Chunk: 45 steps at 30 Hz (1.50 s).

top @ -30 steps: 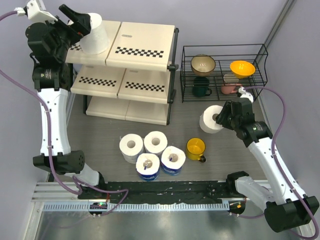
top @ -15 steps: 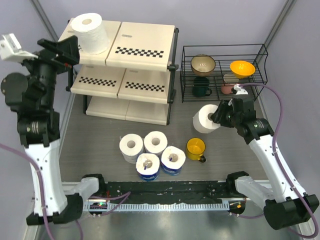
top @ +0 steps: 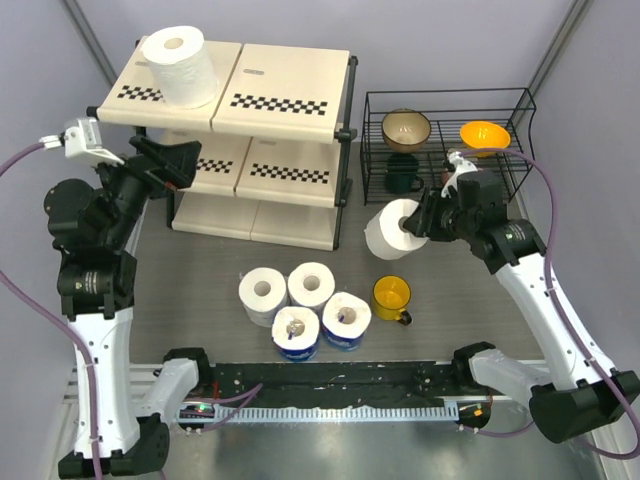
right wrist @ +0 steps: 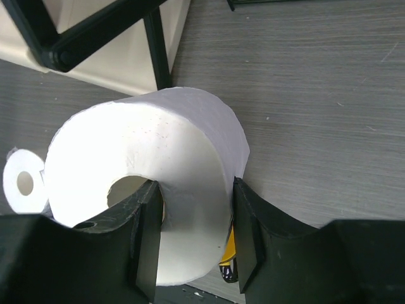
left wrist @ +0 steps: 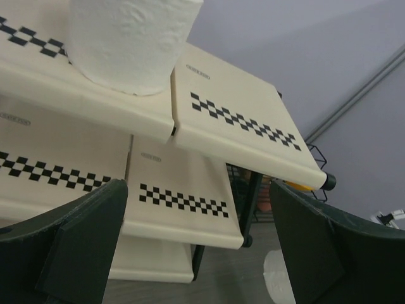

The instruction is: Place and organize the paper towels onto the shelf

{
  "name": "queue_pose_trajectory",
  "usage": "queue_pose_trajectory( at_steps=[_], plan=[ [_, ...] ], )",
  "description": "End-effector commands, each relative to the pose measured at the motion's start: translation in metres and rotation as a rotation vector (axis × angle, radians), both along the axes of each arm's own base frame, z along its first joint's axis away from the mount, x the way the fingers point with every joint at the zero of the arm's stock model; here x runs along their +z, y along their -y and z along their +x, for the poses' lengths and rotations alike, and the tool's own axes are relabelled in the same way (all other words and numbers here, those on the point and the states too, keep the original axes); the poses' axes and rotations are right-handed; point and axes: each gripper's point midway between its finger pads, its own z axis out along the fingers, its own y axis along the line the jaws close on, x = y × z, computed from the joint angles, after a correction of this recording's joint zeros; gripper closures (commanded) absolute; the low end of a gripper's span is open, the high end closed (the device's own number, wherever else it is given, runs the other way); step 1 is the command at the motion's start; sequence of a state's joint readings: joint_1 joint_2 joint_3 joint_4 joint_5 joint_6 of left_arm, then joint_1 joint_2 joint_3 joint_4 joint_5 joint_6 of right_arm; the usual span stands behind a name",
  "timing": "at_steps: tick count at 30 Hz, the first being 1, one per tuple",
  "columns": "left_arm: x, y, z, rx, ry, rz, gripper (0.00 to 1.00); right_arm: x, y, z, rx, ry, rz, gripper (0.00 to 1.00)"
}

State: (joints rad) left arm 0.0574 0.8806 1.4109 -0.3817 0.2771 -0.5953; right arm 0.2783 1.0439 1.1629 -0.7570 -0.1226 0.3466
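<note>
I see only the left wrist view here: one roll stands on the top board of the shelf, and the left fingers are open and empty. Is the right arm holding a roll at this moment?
Observer: Yes. The right gripper is shut on a bare white roll, one finger inside its core and one outside.
Operator: How many rolls stand on the table?
Observer: Four on the table, in one cluster: two bare rolls behind, two blue-wrapped rolls in front.
Operator: Is anything else beside them?
Observer: A yellow mug stands just right of the cluster.
</note>
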Motion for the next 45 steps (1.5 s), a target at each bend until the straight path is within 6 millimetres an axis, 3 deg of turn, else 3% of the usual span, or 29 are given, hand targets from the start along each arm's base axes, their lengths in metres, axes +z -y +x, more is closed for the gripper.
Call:
queue_pose_trajectory(
  at_steps=[1, 3, 4, 8, 16, 20, 24, 27, 31, 35, 39, 45],
  plan=[
    [-0.015, 0.028, -0.008, -0.155, -0.035, 0.014, 0.0, 0.006, 0.006, 0.022, -0.08, 0.04, -0.014, 0.91],
    [-0.022, 0.027, -0.008, -0.136, -0.045, 0.034, 0.0, -0.003, 0.005, 0.031, -0.097, 0.036, -0.007, 0.92],
    [-0.024, 0.042, -0.017, -0.185, -0.046, 0.042, 0.0, -0.006, 0.002, 0.034, -0.095, 0.032, 0.0, 0.92],
    [-0.037, 0.055, -0.025, -0.205, -0.071, 0.079, 0.0, -0.026, -0.01, 0.043, -0.069, -0.019, 0.025, 0.94],
    [-0.08, 0.078, -0.021, -0.238, -0.159, 0.135, 0.0, -0.005, -0.039, 0.025, 0.027, 0.035, -0.019, 0.94],
    [-0.09, 0.075, -0.016, -0.209, -0.177, 0.155, 0.0, 0.017, -0.053, 0.009, 0.066, 0.076, -0.032, 0.94],
    [-0.102, 0.077, -0.008, -0.207, -0.227, 0.161, 0.0, 0.027, -0.081, -0.018, 0.191, 0.083, -0.033, 0.94],
    [-0.105, 0.078, -0.007, -0.206, -0.24, 0.156, 0.0, 0.035, -0.095, -0.031, 0.246, 0.092, -0.038, 0.94],
    [-0.107, 0.075, -0.006, -0.189, -0.247, 0.157, 0.0, 0.043, -0.128, -0.052, 0.368, 0.091, -0.046, 0.94],
    [-0.109, 0.067, -0.004, -0.146, -0.271, 0.17, 0.0, 0.038, -0.156, -0.063, 0.452, 0.089, -0.106, 0.93],
    [-0.114, 0.046, -0.007, -0.046, -0.321, 0.223, 0.0, 0.012, -0.177, -0.065, 0.5, 0.034, -0.183, 0.92],
    [-0.113, 0.039, -0.011, -0.022, -0.323, 0.233, 0.0, 0.004, -0.186, -0.064, 0.512, -0.007, -0.211, 0.92]
  ],
)
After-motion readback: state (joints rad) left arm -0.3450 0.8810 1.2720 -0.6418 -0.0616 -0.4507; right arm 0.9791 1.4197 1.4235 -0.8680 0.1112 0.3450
